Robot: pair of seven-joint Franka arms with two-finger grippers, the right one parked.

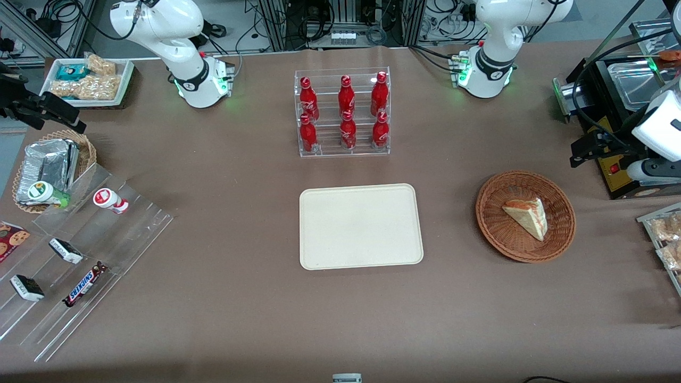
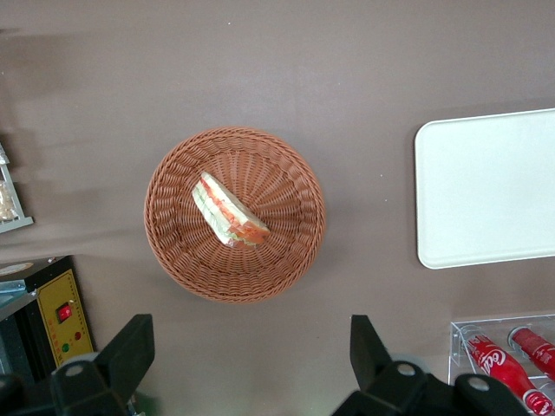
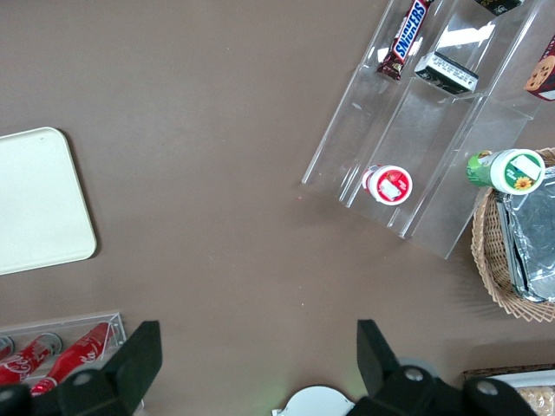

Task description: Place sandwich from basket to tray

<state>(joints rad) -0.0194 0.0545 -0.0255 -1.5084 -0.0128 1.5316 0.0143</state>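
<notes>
The sandwich (image 1: 526, 217) (image 2: 227, 212), a pale wedge with a red and green filling stripe, lies in the round brown wicker basket (image 1: 532, 254) (image 2: 173, 251). The cream rectangular tray (image 1: 360, 226) (image 2: 486, 186) lies flat beside the basket, toward the middle of the table, with nothing on it. My left gripper (image 1: 585, 149) (image 2: 250, 334) hangs high above the table, beside the basket and farther from the front camera than it. It is wide open, with only bare tabletop between its black fingers (image 2: 130, 347).
A clear rack of red bottles (image 1: 343, 114) stands farther from the front camera than the tray. A black machine (image 1: 617, 175) and a snack tray (image 1: 665, 234) sit at the working arm's end. Clear shelves with snacks (image 1: 80, 250) and a foil-packet basket (image 1: 48, 165) lie toward the parked arm's end.
</notes>
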